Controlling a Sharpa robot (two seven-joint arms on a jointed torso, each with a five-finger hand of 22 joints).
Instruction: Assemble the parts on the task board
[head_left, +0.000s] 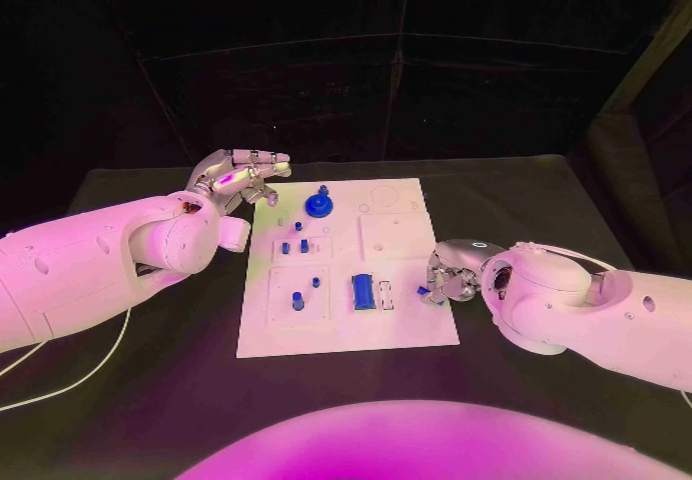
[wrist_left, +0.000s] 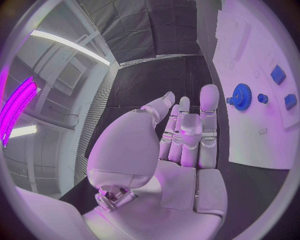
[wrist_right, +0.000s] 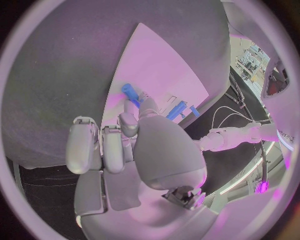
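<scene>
At the task board's (head_left: 351, 330) right edge, my right robot hand (head_left: 450, 272) pinches a small blue part (head_left: 424, 290). My left robot hand (head_left: 240, 177), upper left, hangs empty with fingers loosely apart. Next, I judge, comes seating that part in its socket.

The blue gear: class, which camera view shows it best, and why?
The left wrist view: the gear shows large, its teeth distinct, on the board beyond the left hand. The head view shows it small, near the board's far edge. The right wrist view gives no clear sight of it.

Task board (head_left: 404, 330) near strip bare, open approach, blue gear (head_left: 319, 206) w/ small parts (head_left: 297, 298) crowd board 9–11 o'clock, left hand (head_left: 240, 179) blocks 11 o'clock corner, right hand (head_left: 450, 272) blocks 3 o'clock edge.
</scene>
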